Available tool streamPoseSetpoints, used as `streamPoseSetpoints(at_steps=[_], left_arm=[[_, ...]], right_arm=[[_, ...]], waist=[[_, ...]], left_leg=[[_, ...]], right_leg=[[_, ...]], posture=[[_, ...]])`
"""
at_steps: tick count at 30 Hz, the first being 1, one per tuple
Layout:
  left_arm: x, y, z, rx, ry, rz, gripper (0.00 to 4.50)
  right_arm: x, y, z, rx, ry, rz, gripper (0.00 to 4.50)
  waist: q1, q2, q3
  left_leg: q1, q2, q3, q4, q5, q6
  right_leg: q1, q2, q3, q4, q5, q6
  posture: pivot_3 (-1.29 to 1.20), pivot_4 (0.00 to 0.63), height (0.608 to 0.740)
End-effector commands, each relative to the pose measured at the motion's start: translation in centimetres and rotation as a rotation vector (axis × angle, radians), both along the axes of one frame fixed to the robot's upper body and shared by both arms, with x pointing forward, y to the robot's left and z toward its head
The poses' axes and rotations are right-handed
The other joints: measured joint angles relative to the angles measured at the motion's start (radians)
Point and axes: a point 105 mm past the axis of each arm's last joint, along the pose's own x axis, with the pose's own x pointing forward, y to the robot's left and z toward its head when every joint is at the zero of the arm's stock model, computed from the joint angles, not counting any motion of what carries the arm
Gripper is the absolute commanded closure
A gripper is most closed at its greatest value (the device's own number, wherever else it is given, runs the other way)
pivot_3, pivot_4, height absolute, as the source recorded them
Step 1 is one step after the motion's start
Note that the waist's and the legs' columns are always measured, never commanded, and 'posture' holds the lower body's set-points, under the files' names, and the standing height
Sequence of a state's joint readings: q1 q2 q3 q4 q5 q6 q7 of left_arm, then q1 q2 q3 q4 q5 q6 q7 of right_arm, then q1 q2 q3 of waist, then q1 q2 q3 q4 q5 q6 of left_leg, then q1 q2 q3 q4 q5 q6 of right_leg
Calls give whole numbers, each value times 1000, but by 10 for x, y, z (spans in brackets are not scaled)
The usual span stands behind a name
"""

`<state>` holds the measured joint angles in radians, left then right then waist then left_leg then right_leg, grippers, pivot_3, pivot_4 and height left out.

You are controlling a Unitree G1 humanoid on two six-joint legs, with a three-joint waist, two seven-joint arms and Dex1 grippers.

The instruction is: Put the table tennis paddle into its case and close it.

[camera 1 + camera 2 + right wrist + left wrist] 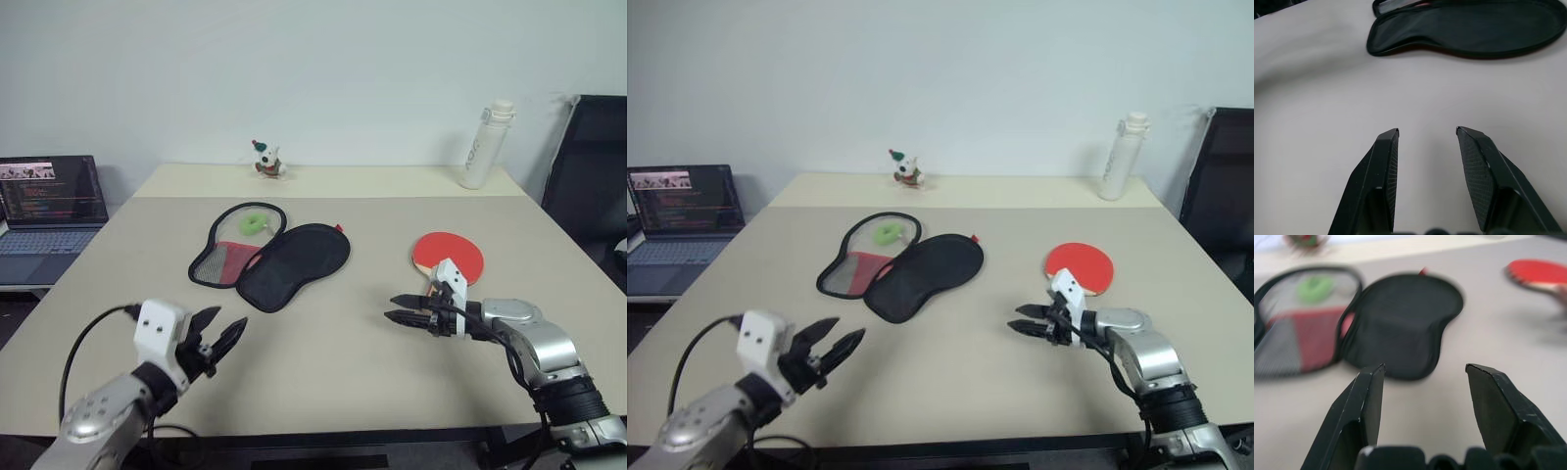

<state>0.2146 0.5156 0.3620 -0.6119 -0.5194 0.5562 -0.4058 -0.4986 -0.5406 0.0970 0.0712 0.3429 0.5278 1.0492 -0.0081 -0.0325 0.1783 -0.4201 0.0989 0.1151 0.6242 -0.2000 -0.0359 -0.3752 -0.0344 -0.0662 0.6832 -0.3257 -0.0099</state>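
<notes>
This is looking like an office or lab room: a plain white wall (323, 69) is backing a wide beige surface (323, 333), an open laptop (49, 206) is showing code on a side desk, and a black office chair (588, 186) is standing alongside.

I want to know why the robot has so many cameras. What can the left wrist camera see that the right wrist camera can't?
The left wrist camera alone shows the red paddle, the case's open mesh half with a green thing inside, and a little toy at the table's far edge, seen past the left gripper. The right wrist camera alone shows the right gripper with its fingers apart over bare table. Both show the case lying open, its black half flat on the table.
</notes>
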Motion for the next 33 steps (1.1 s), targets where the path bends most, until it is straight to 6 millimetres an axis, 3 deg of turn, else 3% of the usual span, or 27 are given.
streamPoseSetpoints(at_steps=[1, 9, 12, 17, 18, 33], left_arm=[[-6, 0, 19, 32, -91, 37, 1618], [2, 10, 36, 12, -134, 12, 1618], [3, 17, 44, 38, -149, 25, 1618], [-2, 26, 46, 45, -134, 9, 1618], [-3, 27, 47, 34, -127, -3, 1618], [20, 24, 46, 45, -41, -200, 1618]], right_arm=[[-2, 8, 9, -10, -39, 52, 2476], [-5, 15, 24, 37, -38, 67, 2476], [-5, 20, 25, 62, -19, 87, 1877], [-6, 44, 25, 98, 4, 123, 208], [-6, 49, 27, 100, 4, 133, 41], [-6, 93, 30, 111, 42, 123, 41]], waist=[[1, 0, 0], [5, -1, 0], [3, -1, 0], [-2, -1, 0], [-2, -1, 0], [2, -1, -1]], left_leg=[[0, 0, 0, 0, 0, 0], [2, -1, 0, 0, 0, 0], [2, 0, 0, 0, 0, 0], [2, 0, 1, 0, 0, 0], [2, 0, 1, 0, 0, 0], [1, 0, 1, 0, 0, 0]], right_leg=[[1, 0, 0, 0, 0, 0], [2, 0, 0, 1, 0, 0], [2, 0, 1, 0, 0, 0], [1, 0, 1, 0, 0, 0], [1, 0, 1, 0, 0, 0], [1, 0, 0, 0, 0, 0]], posture=[[0, 150, 740], [0, 150, 740], [0, 150, 740], [0, 150, 740], [0, 150, 740], [0, 150, 740]])
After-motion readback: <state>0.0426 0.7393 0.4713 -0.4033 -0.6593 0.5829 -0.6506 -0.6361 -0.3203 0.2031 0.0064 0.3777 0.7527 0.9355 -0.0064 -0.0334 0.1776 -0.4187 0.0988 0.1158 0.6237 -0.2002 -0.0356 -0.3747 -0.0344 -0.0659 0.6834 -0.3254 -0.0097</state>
